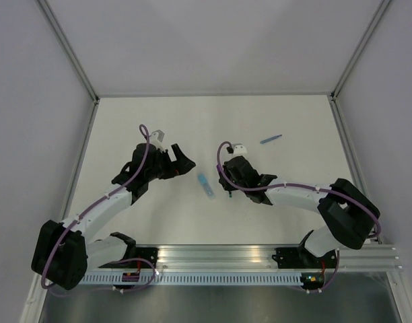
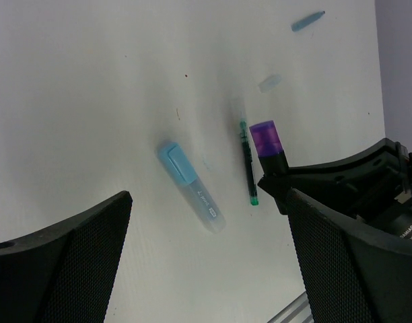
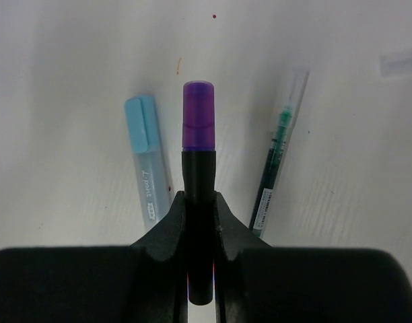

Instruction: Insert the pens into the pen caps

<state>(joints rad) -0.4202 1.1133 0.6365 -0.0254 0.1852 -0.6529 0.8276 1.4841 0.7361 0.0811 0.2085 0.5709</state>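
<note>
My right gripper (image 3: 199, 198) is shut on the stubby black marker (image 3: 198, 168), whose purple end (image 3: 198, 121) points away from me just above the table. The light-blue highlighter (image 3: 149, 161) lies to its left and a thin dark green pen (image 3: 277, 158) to its right. My left gripper (image 2: 210, 202) is open and empty, hovering to the left of the highlighter (image 2: 190, 185). From the left wrist I also see the dark pen (image 2: 248, 161), the marker (image 2: 268, 141), a small pale cap (image 2: 269, 82) and the thin blue pen (image 2: 307, 21).
From above, the left gripper (image 1: 184, 165) and right gripper (image 1: 227, 183) flank the highlighter (image 1: 206, 185) at mid-table. The thin blue pen (image 1: 270, 139) lies farther back right. Grey walls enclose the white table (image 1: 159, 121); a metal rail (image 1: 260, 259) runs along the near edge.
</note>
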